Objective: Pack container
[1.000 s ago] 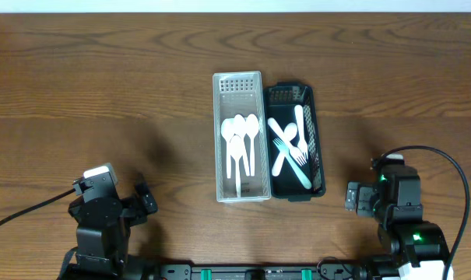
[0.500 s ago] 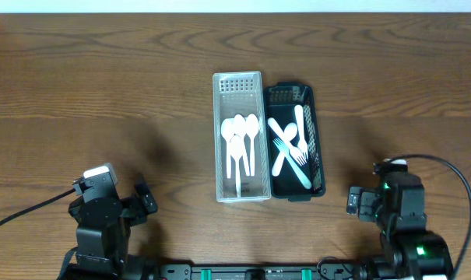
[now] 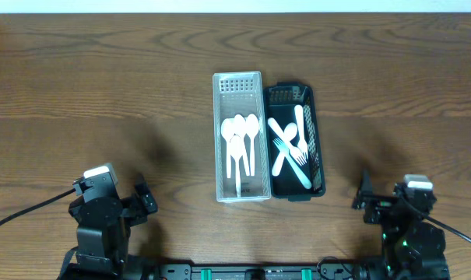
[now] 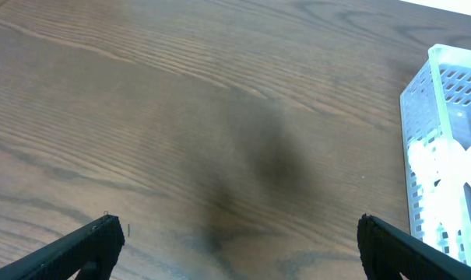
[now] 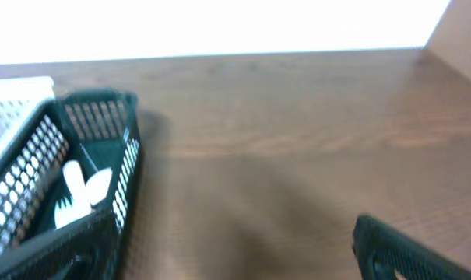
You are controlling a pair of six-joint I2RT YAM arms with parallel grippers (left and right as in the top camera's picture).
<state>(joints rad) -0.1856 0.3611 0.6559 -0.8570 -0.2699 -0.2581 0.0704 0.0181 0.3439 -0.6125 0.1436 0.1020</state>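
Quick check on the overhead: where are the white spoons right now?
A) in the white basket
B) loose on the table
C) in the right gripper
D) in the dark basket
A: the spoons lie bunched inside the white basket, while the dark basket touching its right side holds the forks and other white cutlery.
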